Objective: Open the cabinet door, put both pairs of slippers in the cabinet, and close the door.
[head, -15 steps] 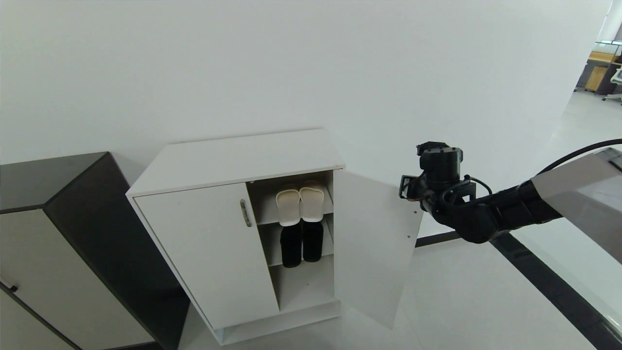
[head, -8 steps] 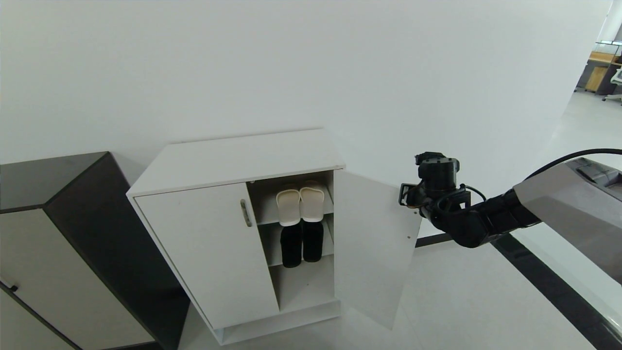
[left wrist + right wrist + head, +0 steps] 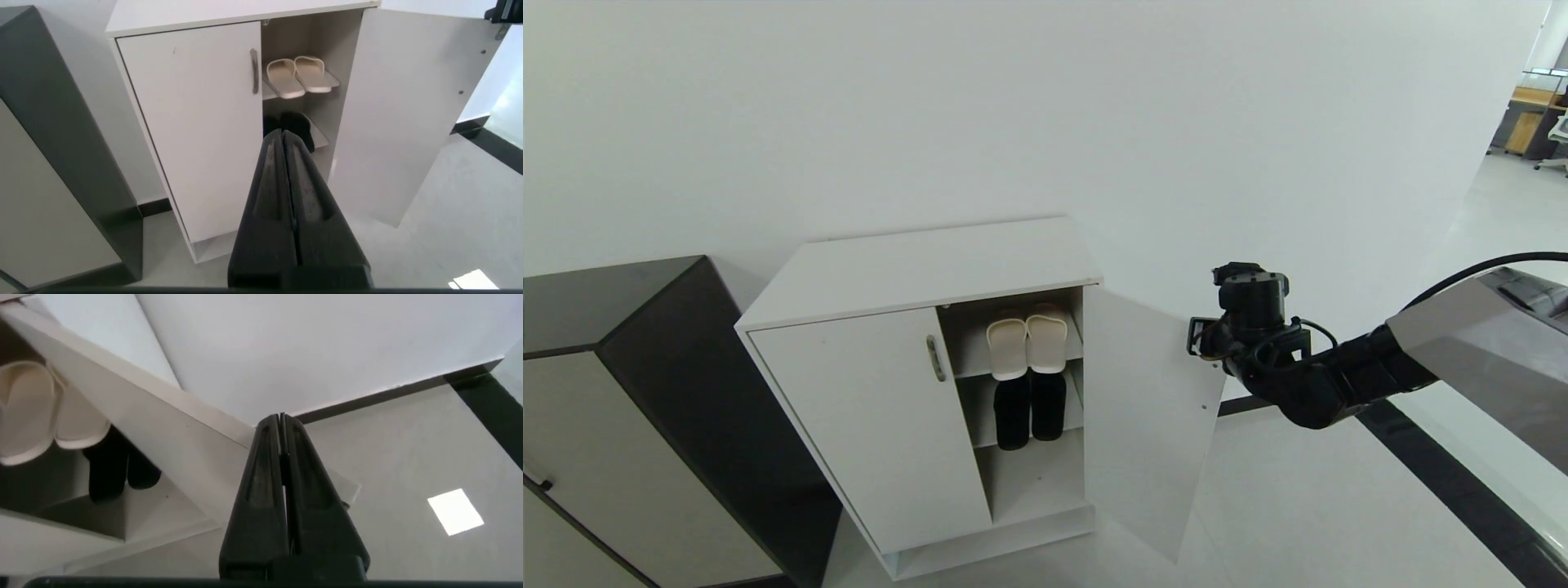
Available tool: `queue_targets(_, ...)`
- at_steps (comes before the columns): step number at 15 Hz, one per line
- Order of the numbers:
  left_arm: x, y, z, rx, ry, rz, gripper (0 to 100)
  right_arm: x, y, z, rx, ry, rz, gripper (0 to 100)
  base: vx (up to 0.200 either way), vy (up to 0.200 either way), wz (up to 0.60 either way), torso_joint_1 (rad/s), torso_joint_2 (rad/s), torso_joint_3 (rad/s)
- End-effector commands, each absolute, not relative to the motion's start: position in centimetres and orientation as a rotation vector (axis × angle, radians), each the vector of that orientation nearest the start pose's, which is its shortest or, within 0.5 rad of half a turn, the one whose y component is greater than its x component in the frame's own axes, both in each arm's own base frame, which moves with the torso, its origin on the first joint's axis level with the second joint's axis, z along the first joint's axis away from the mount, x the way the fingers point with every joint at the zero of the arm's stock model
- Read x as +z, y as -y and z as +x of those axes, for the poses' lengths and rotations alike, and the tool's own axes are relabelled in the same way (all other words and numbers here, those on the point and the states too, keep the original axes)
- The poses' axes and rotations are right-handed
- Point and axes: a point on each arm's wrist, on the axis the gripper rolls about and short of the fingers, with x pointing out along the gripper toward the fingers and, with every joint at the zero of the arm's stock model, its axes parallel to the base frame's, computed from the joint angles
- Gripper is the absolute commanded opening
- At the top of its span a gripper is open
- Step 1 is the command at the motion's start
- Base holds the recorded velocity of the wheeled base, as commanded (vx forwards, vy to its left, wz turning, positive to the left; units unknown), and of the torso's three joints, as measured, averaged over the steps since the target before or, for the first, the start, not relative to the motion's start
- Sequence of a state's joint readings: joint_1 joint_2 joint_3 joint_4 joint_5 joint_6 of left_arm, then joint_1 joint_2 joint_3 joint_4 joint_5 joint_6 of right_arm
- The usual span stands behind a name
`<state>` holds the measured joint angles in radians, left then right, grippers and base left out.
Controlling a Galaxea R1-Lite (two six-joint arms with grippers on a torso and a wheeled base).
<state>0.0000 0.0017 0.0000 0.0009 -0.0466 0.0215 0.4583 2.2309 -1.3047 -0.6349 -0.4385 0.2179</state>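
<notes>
Both pairs of jaws are pressed together with nothing between them. The right gripper (image 3: 282, 423) lies just beside the free edge of the open door (image 3: 1152, 408), on its outer side. Ahead of the left gripper (image 3: 283, 135), well apart, stands the cabinet (image 3: 915, 265). Inside it, the white slippers (image 3: 1027, 343) sit on the upper shelf, with the black slippers (image 3: 1029, 412) on the shelf directly below.

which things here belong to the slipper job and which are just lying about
Job: white cabinet, its open door, white slippers, black slippers, right gripper by the door.
Just there: dark cabinet, black floor strip.
</notes>
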Motion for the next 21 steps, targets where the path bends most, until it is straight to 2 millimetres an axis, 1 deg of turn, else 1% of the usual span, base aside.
queue_targets(1, 7.5, 0.1, -2.3, -0.048, -0.003, 0.021, 0, 12.5, -20.2, 38.3, 0.04, -0.261, 0.086, 0, 0.0, 0.0, 0.0, 0.0, 0.0, 0.0)
queue_targets(2, 7.6, 0.1, -2.3, -0.048, -0.001, 0.021, 0, 13.0, -21.2, 36.9, 0.078, -0.262, 0.083, 0, 0.0, 0.0, 0.0, 0.0, 0.0, 0.0)
queue_targets(3, 7.5, 0.1, -2.3, -0.048, -0.003, 0.021, 0, 13.3, -21.9, 36.0, 0.103, -0.263, 0.08, 0, 0.0, 0.0, 0.0, 0.0, 0.0, 0.0)
queue_targets(4, 7.5, 0.1, -2.3, -0.048, -0.003, 0.021, 0, 14.0, -22.9, 34.2, 0.147, -0.262, 0.076, 0, 0.0, 0.0, 0.0, 0.0, 0.0, 0.0)
queue_targets(5, 7.6, 0.1, -2.3, -0.048, -0.001, 0.021, 0, 14.4, -23.6, 32.8, 0.181, -0.262, 0.074, 0, 0.0, 0.0, 0.0, 0.0, 0.0, 0.0)
queue_targets(7, 7.6, 0.1, -2.3, -0.048, -0.001, 0.021, 0, 14.5, -24.3, 31.3, 0.219, -0.258, 0.068, 0, 0.0, 0.0, 0.0, 0.0, 0.0, 0.0)
queue_targets(10, 7.5, 0.1, -2.3, -0.048, -0.003, 0.021, 0, 13.3, -24.0, 30.6, 0.247, -0.216, -0.027, 0, 0.0, 0.0, 0.0, 0.0, 0.0, 0.0)
queue_targets(14, 7.5, 0.1, -2.3, -0.048, -0.003, 0.023, 0, 12.6, -23.8, 30.3, 0.275, -0.184, -0.063, 0, 0.0, 0.0, 0.0, 0.0, 0.0, 0.0)
queue_targets(17, 7.5, 0.1, -2.3, -0.048, -0.003, 0.023, 0, 11.8, -24.0, 30.4, 0.278, -0.178, -0.064, 0, 0.0, 0.0, 0.0, 0.0, 0.0, 0.0)
queue_targets(21, 7.5, 0.1, -2.3, -0.048, -0.003, 0.023, 0, 11.4, -24.3, 30.2, 0.288, -0.185, -0.07, 0, 0.0, 0.0, 0.6, -0.001, 0.0, 0.005)
